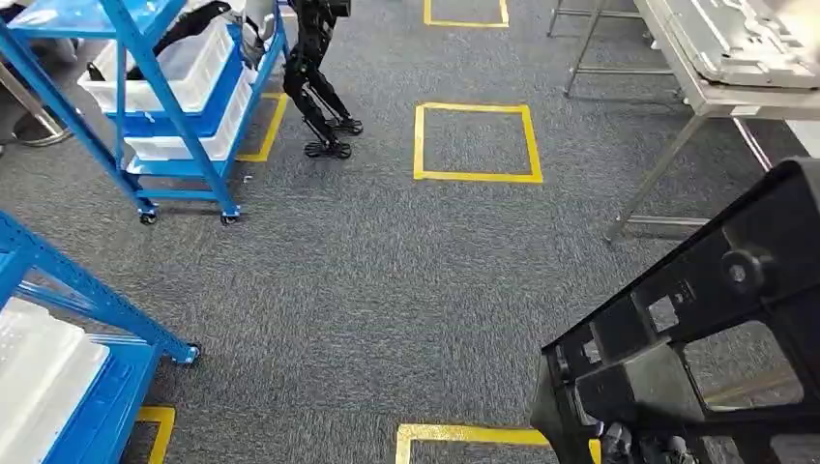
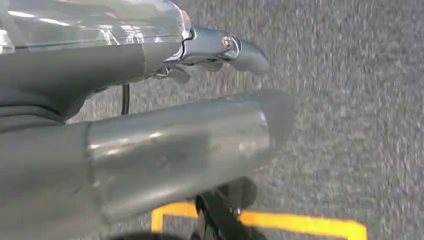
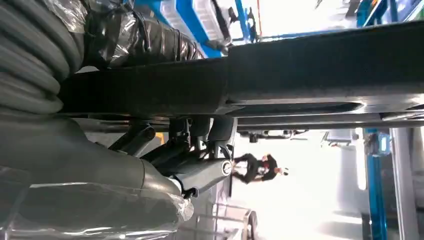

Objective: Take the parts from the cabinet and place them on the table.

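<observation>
A large black plastic frame part (image 1: 696, 338) with cut-out windows fills the lower right of the head view, tilted and held off the floor. In the right wrist view my right hand (image 3: 200, 170) grips the part's black bar (image 3: 300, 70) from beneath, its dark fingers hooked around the edge. My left hand (image 2: 190, 135) hangs over the grey carpet with its thumb and fingers apart and nothing in it. The metal table (image 1: 716, 92) stands at the far right with pale grey moulded parts (image 1: 745, 39) lying on it.
A blue wheeled cabinet (image 1: 184, 97) with white bins stands at the far left, and a second blue rack (image 1: 77, 290) is close on my left. Another robot's black legs (image 1: 319, 87) stand beside the far cabinet. Yellow tape squares (image 1: 477, 143) mark the carpet.
</observation>
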You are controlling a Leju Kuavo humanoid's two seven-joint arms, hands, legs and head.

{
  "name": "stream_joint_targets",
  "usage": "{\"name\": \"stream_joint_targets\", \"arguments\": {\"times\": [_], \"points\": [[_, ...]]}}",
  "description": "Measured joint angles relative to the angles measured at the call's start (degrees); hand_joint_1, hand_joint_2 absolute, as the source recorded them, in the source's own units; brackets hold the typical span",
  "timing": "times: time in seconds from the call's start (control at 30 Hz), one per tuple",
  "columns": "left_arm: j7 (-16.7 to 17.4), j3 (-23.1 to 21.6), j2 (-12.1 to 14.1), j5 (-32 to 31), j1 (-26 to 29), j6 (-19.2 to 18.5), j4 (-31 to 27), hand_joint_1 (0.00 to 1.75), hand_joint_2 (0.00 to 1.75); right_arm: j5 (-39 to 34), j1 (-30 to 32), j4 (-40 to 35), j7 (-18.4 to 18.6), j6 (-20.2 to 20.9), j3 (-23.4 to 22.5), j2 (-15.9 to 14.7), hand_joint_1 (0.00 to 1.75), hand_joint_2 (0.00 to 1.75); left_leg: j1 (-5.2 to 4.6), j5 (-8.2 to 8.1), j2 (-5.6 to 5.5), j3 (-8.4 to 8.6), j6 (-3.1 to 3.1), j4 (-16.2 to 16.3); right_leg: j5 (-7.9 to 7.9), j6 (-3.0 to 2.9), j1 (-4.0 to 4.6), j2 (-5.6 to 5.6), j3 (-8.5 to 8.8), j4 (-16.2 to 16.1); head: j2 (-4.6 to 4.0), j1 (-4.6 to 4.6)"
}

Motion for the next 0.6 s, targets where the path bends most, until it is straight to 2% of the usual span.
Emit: {"name": "stream_joint_targets", "arguments": {"times": [0.03, 0.07, 0.1, 0.13, 0.17, 0.2, 0.23, 0.27, 0.3, 0.33, 0.37, 0.4, 0.47, 0.5, 0.53, 0.57, 0.6], "points": [[0.0, 0.0, 0.1, 0.0, -0.1, 0.0, 0.0, 0.00, 0.00, 0.0, 0.2, 0.0, 0.0, 0.0, 0.0, 0.0, 1.75, 1.75, -0.12, 0.30, 0.96, 0.21, 0.42, -0.4, -0.81, 0.01, 0.05, -3.05, -0.39, 0.9, 0.00, 0.02], [0.0, 0.0, 0.2, 0.0, -0.1, 0.0, 0.1, 0.00, 0.00, 0.0, 0.1, 0.0, 0.0, 0.0, 0.0, 0.0, 1.75, 1.75, -0.20, 0.42, 1.59, 0.22, 0.81, -0.5, -2.85, 0.27, 0.20, -5.90, -1.67, 3.6, 0.00, 0.07], [0.0, 0.0, 0.2, 0.0, 0.1, 0.1, 0.1, 0.00, 0.00, 0.1, 0.0, 0.1, 0.0, 0.0, 0.1, 0.0, 1.75, 1.75, -0.42, 0.39, 2.41, 0.11, 0.93, -0.5, -5.17, 0.55, 0.15, -6.98, -3.59, 7.7, 0.00, 0.09], [0.0, 0.0, 0.3, 0.0, 0.2, 0.1, 0.2, 0.00, 0.00, 0.1, 0.0, 0.2, 0.0, 0.0, 0.2, 0.0, 1.75, 1.75, -0.60, 0.32, 3.37, 0.09, 1.04, -0.5, -7.30, 0.78, 0.00, -7.42, -5.78, 12.3, 0.00, 0.07], [0.0, 0.1, 0.3, 0.0, 0.3, 0.1, 0.2, 0.00, 0.00, 0.1, 0.0, 0.3, 0.0, 0.0, 0.2, 0.0, 1.75, 1.75, -0.72, 0.26, 4.28, 0.07, 1.11, -0.5, -8.57, 0.95, -0.15, -7.53, -7.58, 16.1, 0.00, 0.07], [0.0, 0.1, 0.3, 0.0, 0.3, 0.1, 0.2, 0.00, 0.00, 0.1, 0.0, 0.4, 0.0, 0.0, 0.2, 0.0, 1.75, 1.75, -0.76, 0.17, 5.14, 0.08, 1.11, -0.5, -8.29, 1.03, -0.21, -7.65, -8.13, 17.3, 0.00, 0.07], [0.0, 0.1, 0.3, 0.0, 0.2, 0.1, 0.2, 0.00, 0.00, 0.1, 0.1, 0.4, 0.0, 0.0, 0.2, 0.0, 1.75, 1.75, -0.78, 0.05, 5.81, 0.17, 1.05, -0.5, -6.80, 1.05, -0.21, -7.77, -7.23, 15.7, 0.00, 0.07], [0.0, 0.1, 0.3, -0.1, 0.1, 0.1, 0.3, 0.00, 0.00, 0.1, 0.1, 0.5, 0.0, 0.0, 0.2, 0.0, 1.75, 1.75, -0.78, -0.10, 6.51, 0.36, 0.95, -0.5, -4.42, 0.95, -0.18, -8.10, -4.91, 11.6, 0.00, 0.07], [0.0, 0.1, 0.3, -0.1, 0.1, 0.0, 0.3, 0.00, 0.00, 0.1, 0.1, 0.5, 0.0, 0.0, 0.2, 0.0, 1.75, 1.75, -0.78, -0.25, 7.09, 0.65, 0.82, -0.5, -2.02, 0.75, -0.13, -8.90, -1.89, 6.2, 0.00, 0.07], [0.0, 0.1, 0.3, -0.1, 0.0, 0.1, 0.4, 0.00, 0.00, 0.1, 0.1, 0.4, 0.0, 0.0, 0.2, 0.0, 1.75, 1.75, -0.83, -0.48, 7.59, 1.03, 0.65, -0.5, -0.37, 0.32, 0.11, -11.30, 1.20, 0.8, 0.00, 0.07], [0.0, 0.1, 0.3, -0.1, 0.1, 0.1, 0.4, 0.00, 0.00, 0.2, 0.0, 0.5, 0.0, 0.0, 0.3, 0.0, 1.75, 1.75, -1.22, -0.77, 8.12, 1.04, 0.24, -0.4, -1.24, -0.19, 0.95, -12.93, 1.78, -0.4, 0.00, 0.07], [0.0, 0.2, 0.3, -0.1, 0.0, 0.1, 0.4, 0.00, 0.00, 0.2, 0.0, 0.4, -0.1, 0.0, 0.3, 0.0, 1.75, 1.75, -1.17, -0.89, 8.41, 1.18, -0.03, -0.4, -0.99, -0.56, 0.92, -11.96, 1.64, -0.6, 0.00, 0.07], [0.0, 0.2, 0.3, -0.1, -0.2, 0.1, 0.4, 0.00, 0.00, 0.2, 0.1, 0.4, 0.0, 0.0, 0.3, 0.0, 1.75, 1.75, -1.09, -0.97, 9.58, 1.62, -0.32, -0.5, -1.03, -0.86, 1.14, -10.93, 1.32, -0.5, 0.00, 0.07], [-0.1, 0.2, 0.3, -0.1, -0.4, 0.0, 0.4, 0.00, 0.00, 0.3, 0.2, 0.4, 0.0, 0.0, 0.3, 0.0, 1.75, 1.75, -1.27, -1.14, 10.25, 1.95, -0.78, -0.6, -0.77, -1.31, 0.93, -10.19, 1.50, -1.1, 0.00, 0.04], [-0.3, 0.2, 0.4, -0.3, -0.4, 0.0, 0.4, 0.00, 0.00, 0.5, 0.3, 0.4, 0.0, 0.0, 0.3, 0.0, 1.75, 1.75, -0.77, -2.03, 8.83, 1.99, -1.11, -0.1, -0.39, -1.80, 0.34, -9.64, 2.11, -1.8, 0.00, 0.07], [-0.5, 0.2, 0.4, -0.5, -0.4, 0.0, 0.5, 0.00, 0.00, 0.7, 0.2, 0.4, -0.1, 0.0, 0.4, 0.0, 1.75, 1.75, -0.75, -3.91, 5.88, 0.94, -1.21, 2.5, -0.29, -2.18, 0.28, -9.09, 2.10, -1.9, 0.00, -0.02], [-0.5, 0.2, 0.4, -0.5, -0.3, -0.1, 0.5, 0.00, 0.00, 0.8, 0.0, 0.4, 0.0, 0.0, 0.4, 0.1, 1.75, 1.75, -0.66, -6.17, 4.18, -0.91, -1.31, 6.7, -0.19, -2.37, 0.29, -8.46, 1.94, -1.8, 0.00, -0.04]]}}
